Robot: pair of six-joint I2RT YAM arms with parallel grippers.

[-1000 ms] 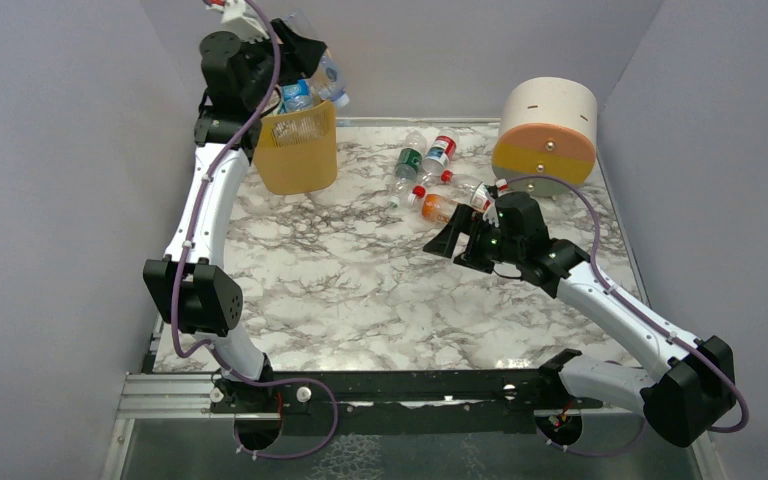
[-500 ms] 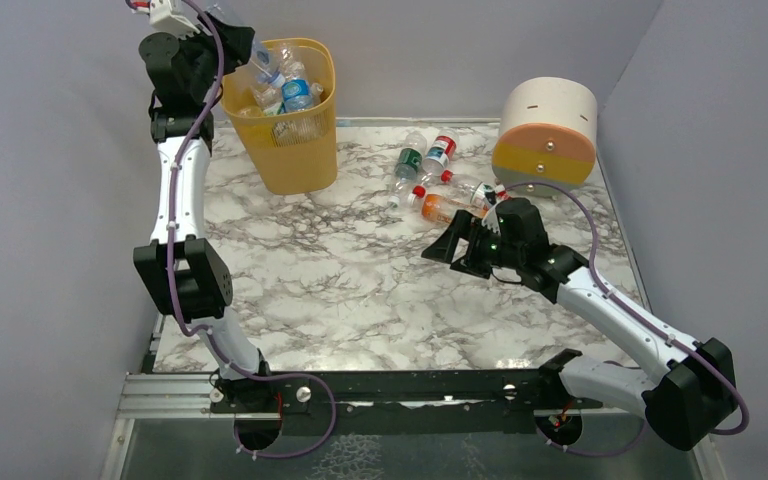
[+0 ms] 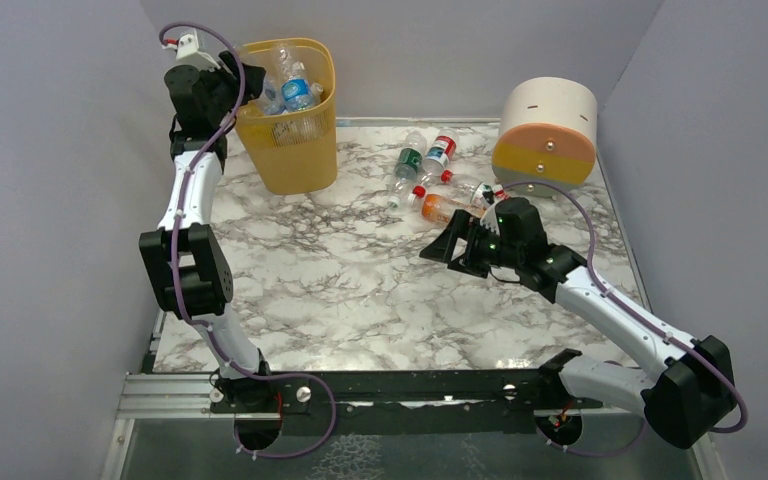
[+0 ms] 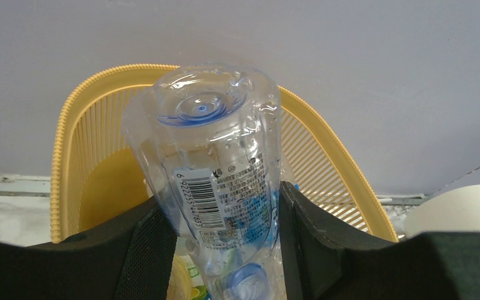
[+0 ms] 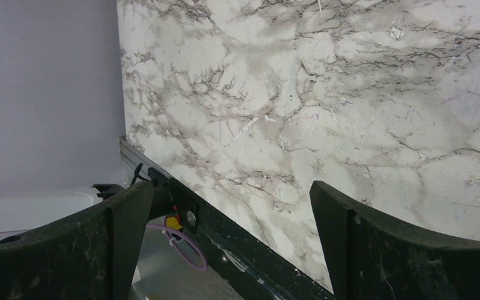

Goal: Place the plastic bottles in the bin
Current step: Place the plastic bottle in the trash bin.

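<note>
My left gripper (image 3: 248,84) is at the left rim of the yellow-orange bin (image 3: 290,150), up at the far left. In the left wrist view it (image 4: 219,215) is shut on a clear bottle with a blue label (image 4: 215,156), base pointing up, over the bin's rim (image 4: 69,125). Several bottles (image 3: 290,88) lie inside the bin. Several more lie on the table: a green-labelled one (image 3: 408,162), a red-labelled one (image 3: 440,150) and an orange one (image 3: 438,207). My right gripper (image 3: 442,246) is open and empty just in front of them; its view (image 5: 231,212) shows mostly bare marble.
A round white, orange and grey drum (image 3: 546,135) stands at the far right, close behind the loose bottles. Grey walls enclose the marble table (image 3: 340,280) on three sides. The black front rail (image 5: 225,231) shows in the right wrist view.
My left arm swung from above the bin to its left side and came down to the rim, bottle still held. My right gripper shifted slightly left.
</note>
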